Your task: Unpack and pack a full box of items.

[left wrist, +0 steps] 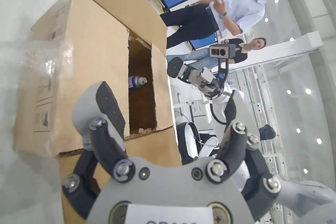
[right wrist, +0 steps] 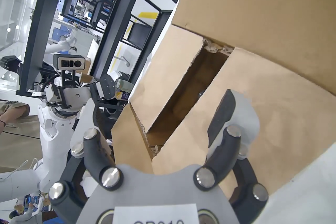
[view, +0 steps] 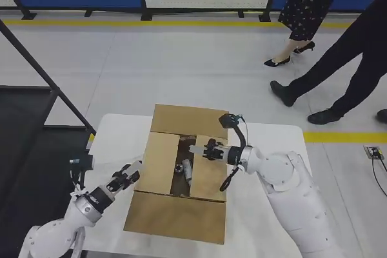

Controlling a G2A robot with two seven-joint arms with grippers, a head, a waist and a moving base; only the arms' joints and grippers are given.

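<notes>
An opened cardboard box [view: 180, 174] stands mid-table, its flaps spread flat and a gap left between the two inner flaps. In that gap lie a pale bottle [view: 187, 169] and a small dark item. The left wrist view looks through the gap at a spray can [left wrist: 136, 82] with a blue label. My left gripper [view: 131, 171] [left wrist: 168, 93] is open beside the box's left wall, holding nothing. My right gripper [view: 204, 149] [right wrist: 160, 97] is open low over the right inner flap [right wrist: 249, 109], whose edge runs between the fingers.
The white table [view: 116, 135] has bare room left and right of the box. A black metal frame [view: 26, 122] stands off the table's left side. Clear plastic film [left wrist: 39, 57] lies against the box's left wall.
</notes>
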